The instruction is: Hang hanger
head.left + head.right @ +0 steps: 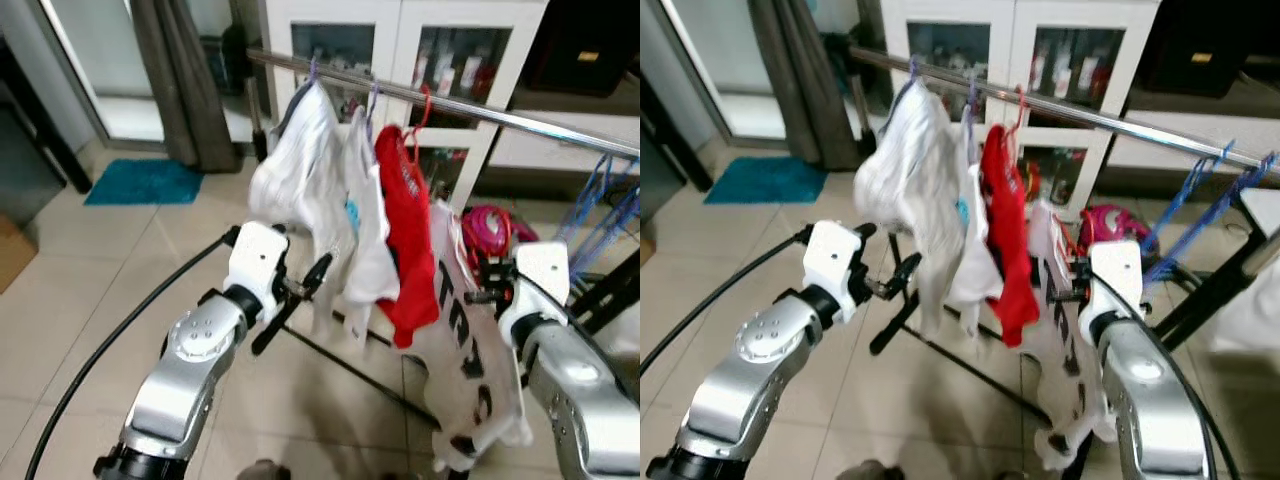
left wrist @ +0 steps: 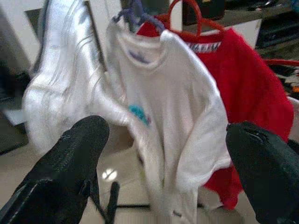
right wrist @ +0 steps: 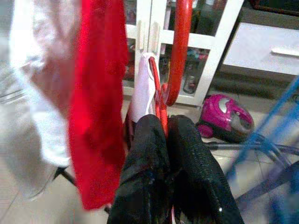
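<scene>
While clamped by right end effector (image 3: 161,135), red hanger (image 3: 180,51).

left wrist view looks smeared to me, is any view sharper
Left wrist view: silvery garment streaked with blur, left claw fingers soft. Right wrist view: red shirt smeared, right claw on red hanger sharper. Eye views: mildly soft, rail glinting.

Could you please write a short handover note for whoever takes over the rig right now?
Right gripper: shut on the red hanger carrying a white printed shirt, held below the rail.
Left gripper: open, holding nothing, in front of the hung clothes.
Done: a striped white garment, a white shirt and a red shirt hang on the rail.
Left: lift the red hanger's hook over the rail, probably beside the red shirt, then release.
</scene>
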Robot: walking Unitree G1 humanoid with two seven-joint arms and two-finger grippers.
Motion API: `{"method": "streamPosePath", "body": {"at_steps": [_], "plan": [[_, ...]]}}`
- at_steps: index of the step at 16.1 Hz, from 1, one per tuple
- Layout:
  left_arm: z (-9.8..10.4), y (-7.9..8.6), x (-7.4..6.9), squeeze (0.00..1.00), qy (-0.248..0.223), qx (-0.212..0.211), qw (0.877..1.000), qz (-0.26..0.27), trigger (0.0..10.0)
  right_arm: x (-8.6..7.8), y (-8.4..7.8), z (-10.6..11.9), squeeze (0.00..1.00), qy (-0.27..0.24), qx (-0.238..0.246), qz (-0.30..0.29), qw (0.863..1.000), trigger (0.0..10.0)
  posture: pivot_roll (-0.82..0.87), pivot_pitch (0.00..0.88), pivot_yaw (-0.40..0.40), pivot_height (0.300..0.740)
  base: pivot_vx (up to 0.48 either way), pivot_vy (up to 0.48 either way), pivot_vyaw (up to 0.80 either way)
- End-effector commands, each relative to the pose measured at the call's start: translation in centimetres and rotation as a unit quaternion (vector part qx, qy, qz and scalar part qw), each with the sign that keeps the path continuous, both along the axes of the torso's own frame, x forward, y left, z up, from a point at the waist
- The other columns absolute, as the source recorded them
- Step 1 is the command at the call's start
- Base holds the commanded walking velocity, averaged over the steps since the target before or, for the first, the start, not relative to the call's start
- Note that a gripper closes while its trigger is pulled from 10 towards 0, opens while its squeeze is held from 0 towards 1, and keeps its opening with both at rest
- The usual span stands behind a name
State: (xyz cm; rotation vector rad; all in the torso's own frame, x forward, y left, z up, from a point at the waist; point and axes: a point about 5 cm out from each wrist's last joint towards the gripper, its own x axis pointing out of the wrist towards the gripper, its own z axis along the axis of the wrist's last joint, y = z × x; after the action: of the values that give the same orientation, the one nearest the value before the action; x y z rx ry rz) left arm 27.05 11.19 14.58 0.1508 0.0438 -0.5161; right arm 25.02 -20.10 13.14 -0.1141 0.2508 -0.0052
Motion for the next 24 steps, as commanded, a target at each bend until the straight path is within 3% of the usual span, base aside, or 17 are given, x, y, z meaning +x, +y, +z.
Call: {"method": "streamPosePath", "body": {"at_steps": [1, 10, 11, 12, 15, 16, 18, 19, 21, 24], "plan": [[0.1, 0.5, -0.1, 0.00, -0.006, 0.002, 1.000, 0.017, 10.0, 0.1, 0.1, 1.0, 0.00, -0.031, -0.005, -0.001, 1.000, 10.0, 0.00, 0.019, 0.027, 0.740, -0.289, 0.000, 0.00], [0.3, 0.5, -0.4, 0.00, -0.011, 0.000, 1.000, 0.003, 10.0, 0.4, -0.1, 1.3, 0.00, -0.027, -0.004, 0.015, 1.000, 10.0, 0.00, 0.017, 0.005, 0.740, -0.055, 0.000, 0.00], [0.3, 0.5, -0.5, 0.00, -0.010, 0.009, 1.000, -0.012, 10.0, 0.2, -0.4, 1.2, 0.00, -0.010, 0.000, 0.022, 1.000, 1.7, 0.00, 0.017, 0.006, 0.740, 0.000, 0.000, 0.00], [0.4, 0.5, -0.5, 0.00, -0.012, 0.019, 0.999, -0.028, 10.0, -0.1, -0.9, 1.0, 0.00, 0.015, -0.034, 0.055, 0.998, 0.0, 0.00, 0.018, 0.010, 0.740, 0.000, 0.000, 0.00], [0.7, 0.5, -0.7, 0.00, -0.004, 0.012, 0.998, -0.062, 10.0, -0.6, -1.6, 1.1, 0.00, 0.038, -0.089, 0.119, 0.988, 0.0, 0.00, 0.018, 0.015, 0.740, 0.000, 0.000, 0.00], [0.8, 0.5, -1.2, 0.00, 0.004, 0.013, 0.995, -0.098, 10.0, -1.0, -2.0, 1.5, 0.00, 0.047, -0.123, 0.173, 0.976, 0.0, 0.00, 0.018, 0.022, 0.740, 0.000, 0.000, 0.00], [0.9, 0.5, -1.4, 0.00, 0.003, 0.024, 0.993, -0.112, 10.0, -1.6, -1.0, 2.4, 0.00, 0.037, -0.134, 0.264, 0.954, 0.0, 0.00, 0.017, 0.025, 0.740, 0.000, 0.000, 0.00], [1.1, 0.4, -0.8, 1.00, 0.004, 0.010, 0.996, -0.090, 10.0, -1.5, 0.2, 2.9, 0.00, 0.014, -0.112, 0.295, 0.949, 0.0, 0.01, 0.017, 0.019, 0.740, 0.000, 0.000, 0.00], [1.6, -0.3, 0.2, 1.00, 0.001, -0.006, 0.998, -0.063, 10.0, -1.1, 2.4, 3.8, 0.00, -0.030, -0.071, 0.323, 0.943, 0.0, 0.01, 0.016, 0.012, 0.740, 0.000, 0.000, 0.00], [1.3, -1.4, 0.7, 1.00, 0.022, -0.005, 0.999, -0.048, 10.0, -0.9, 4.9, 4.6, 0.00, -0.064, -0.029, 0.356, 0.932, 0.0, 0.01, 0.015, 0.015, 0.740, 0.000, 0.000, 0.00]]}}
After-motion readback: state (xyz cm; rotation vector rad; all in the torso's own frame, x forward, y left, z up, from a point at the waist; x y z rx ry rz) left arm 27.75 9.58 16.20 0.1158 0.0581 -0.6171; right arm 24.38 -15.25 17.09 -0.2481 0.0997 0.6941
